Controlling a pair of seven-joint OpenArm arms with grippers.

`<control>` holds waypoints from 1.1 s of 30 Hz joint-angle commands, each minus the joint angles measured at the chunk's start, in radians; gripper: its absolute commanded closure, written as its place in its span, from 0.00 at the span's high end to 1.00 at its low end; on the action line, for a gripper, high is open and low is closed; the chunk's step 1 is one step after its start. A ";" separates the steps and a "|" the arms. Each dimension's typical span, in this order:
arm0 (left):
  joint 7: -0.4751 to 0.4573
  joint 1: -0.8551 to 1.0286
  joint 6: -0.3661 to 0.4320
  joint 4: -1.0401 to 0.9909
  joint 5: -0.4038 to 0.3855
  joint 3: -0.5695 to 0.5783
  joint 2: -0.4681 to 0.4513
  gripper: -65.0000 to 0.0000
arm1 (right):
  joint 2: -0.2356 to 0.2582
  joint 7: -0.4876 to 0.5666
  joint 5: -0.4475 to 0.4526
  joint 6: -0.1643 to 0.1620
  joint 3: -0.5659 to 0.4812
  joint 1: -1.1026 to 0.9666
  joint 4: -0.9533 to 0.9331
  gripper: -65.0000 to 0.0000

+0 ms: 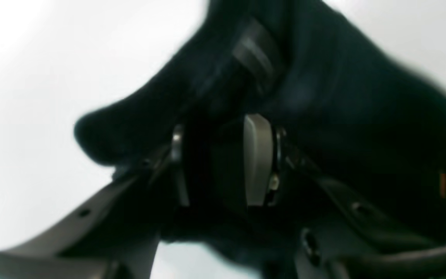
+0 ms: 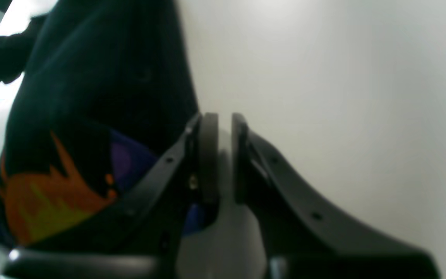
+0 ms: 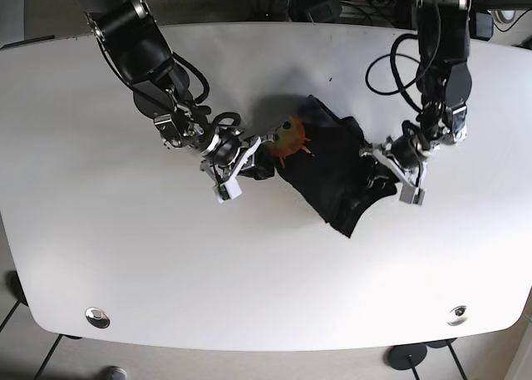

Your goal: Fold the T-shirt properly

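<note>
Bunched dark T-shirt point(image 3: 326, 170) lying diagonally upper-left to lower-right, left claw point(image 3: 384, 174) pinching it, right claw point(image 2: 223, 155) nearly closed, empty

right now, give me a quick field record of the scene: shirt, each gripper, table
shirt: dark T-shirt with orange print, bunched mid-table, not yet folded flat
left gripper: shut on T-shirt at its edge
right gripper: jaws nearly together, nothing seen between them, beside the printed end
table: white table
</note>
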 commanded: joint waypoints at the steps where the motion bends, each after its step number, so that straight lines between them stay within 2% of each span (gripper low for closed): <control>1: -0.004 -0.115 0.003 -0.096 0.001 0.050 -0.008 0.28 | 0.017 0.001 0.009 0.001 0.003 -0.034 0.078 0.09; 5: -0.105 -0.233 0.003 -0.173 -0.001 0.159 -0.006 0.28 | 0.042 -0.002 0.006 -0.002 0.004 -0.118 0.194 0.09; 8: -0.117 -0.259 0.003 -0.133 -0.001 0.171 -0.014 0.28 | 0.043 -0.004 0.009 -0.004 0.006 -0.157 0.275 0.09; 11: -0.117 -0.229 0.003 0.006 -0.004 0.171 -0.060 0.28 | 0.055 -0.011 0.012 -0.005 0.004 -0.160 0.368 0.09; 14: -0.117 -0.123 0.011 0.189 -0.004 0.170 -0.089 0.28 | 0.051 -0.066 0.012 -0.005 0.004 -0.152 0.430 0.09; 17: -0.117 -0.009 0.011 0.338 -0.002 0.171 -0.089 0.28 | 0.006 -0.097 0.010 -0.005 0.004 -0.150 0.460 0.09; 19: -0.117 0.057 0.011 0.382 -0.001 0.177 -0.083 0.28 | -0.041 -0.106 0.002 -0.005 0.004 -0.141 0.453 0.09; 21: -0.117 0.083 0.011 0.379 0.001 0.176 -0.033 0.28 | -0.075 -0.106 0.001 -0.005 -0.001 -0.130 0.387 0.09; 23: -0.117 0.100 0.011 0.375 0.002 0.176 -0.026 0.28 | -0.092 -0.097 0.001 -0.002 0.001 -0.118 0.304 0.09; 25: -0.117 0.097 0.011 0.326 0.002 0.176 -0.025 0.28 | -0.090 -0.097 0.001 0.004 -0.001 -0.097 0.233 0.09; 30: -0.127 -0.035 0.003 -0.003 0.002 0.177 -0.023 0.28 | -0.086 -0.031 0.001 0.005 0.003 -0.097 0.129 0.09; 33: -0.127 -0.074 0.003 -0.024 0.041 0.177 -0.023 0.28 | -0.086 -0.028 0.001 0.005 0.003 -0.100 0.134 0.09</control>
